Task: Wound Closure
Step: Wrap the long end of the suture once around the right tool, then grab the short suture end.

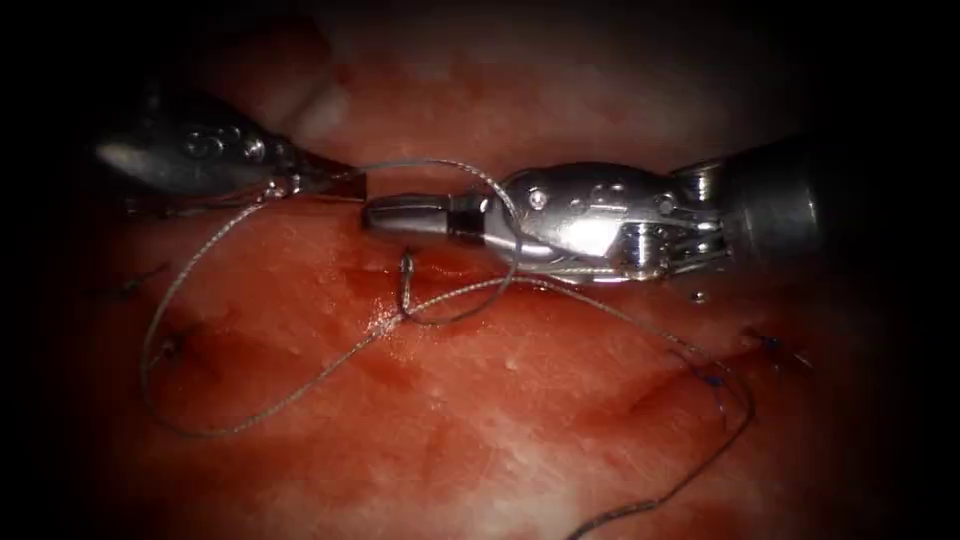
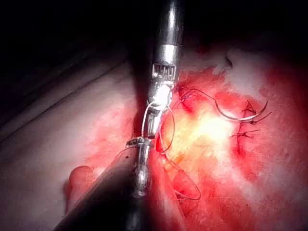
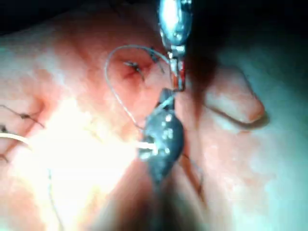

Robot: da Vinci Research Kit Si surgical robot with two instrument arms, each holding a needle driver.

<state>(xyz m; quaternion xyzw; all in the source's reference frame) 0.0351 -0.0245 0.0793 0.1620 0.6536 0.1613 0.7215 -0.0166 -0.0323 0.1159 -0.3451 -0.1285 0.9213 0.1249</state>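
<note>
Endoscope view: the thread (image 1: pixel 250 405) is a fine, grey, twisted strand lying in wide loops over the wet, red tissue (image 1: pixel 480 440). One loop sweeps out to the left and returns along the surface to the middle; another arches over the right arm's tool (image 1: pixel 405 214) and wraps around its jaws. A darker run of thread trails off to the lower right, past short blue-dark cut ends of thread (image 1: pixel 712 383) standing in the tissue. The left arm's tool (image 1: pixel 340 183) enters from the upper left with its jaws clenched on the thread close to their tip. The right arm's tool lies nearly horizontal, its long axis pointing left, jaws pressed together; whether they grip anything cannot be told. The two tips are near each other but apart. A short upright strand (image 1: pixel 406 285) rises from the tissue just below the right tool's tip, where the thread meets the surface. Red fluid (image 1: pixel 385 320) glistens around that spot.

Left wrist view: the curved needle (image 2: pixel 236 115) lies free on the tissue, well apart from both tools, its arc open upward beside dark stitches (image 2: pixel 248 132); neither tool holds it. The surroundings beyond the tissue are dark.
</note>
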